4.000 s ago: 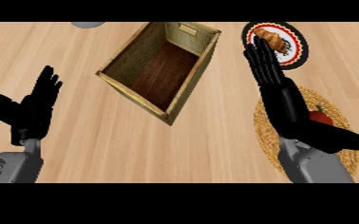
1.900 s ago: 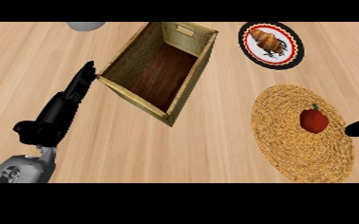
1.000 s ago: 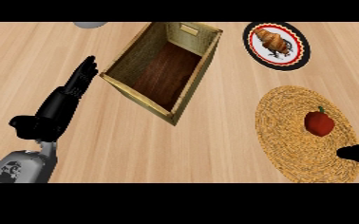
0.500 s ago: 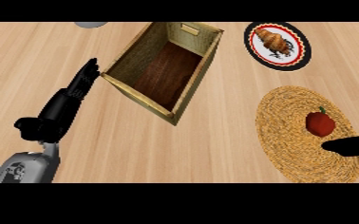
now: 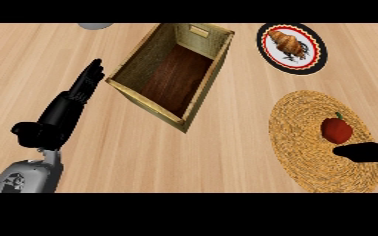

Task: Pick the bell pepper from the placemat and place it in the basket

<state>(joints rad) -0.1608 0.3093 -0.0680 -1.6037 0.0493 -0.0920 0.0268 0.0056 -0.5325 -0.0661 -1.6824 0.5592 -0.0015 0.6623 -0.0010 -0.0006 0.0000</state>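
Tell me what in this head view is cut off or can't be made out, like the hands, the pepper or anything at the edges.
- Right hand: only a dark tip enters at the right edge, beside the bell pepper; its fingers cannot be told.
- Placemat: its right side is cut by the edge.
- Grey object: the top edge cuts it, so what it is stays unclear.
- Basket: its near wall hides part of the floor.

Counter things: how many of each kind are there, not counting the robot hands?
Bell pepper: 1
Placemat: 1
Basket: 1
Plate with a croissant: 1
Grey thing at the top edge, mostly cut off: 1
Total: 5
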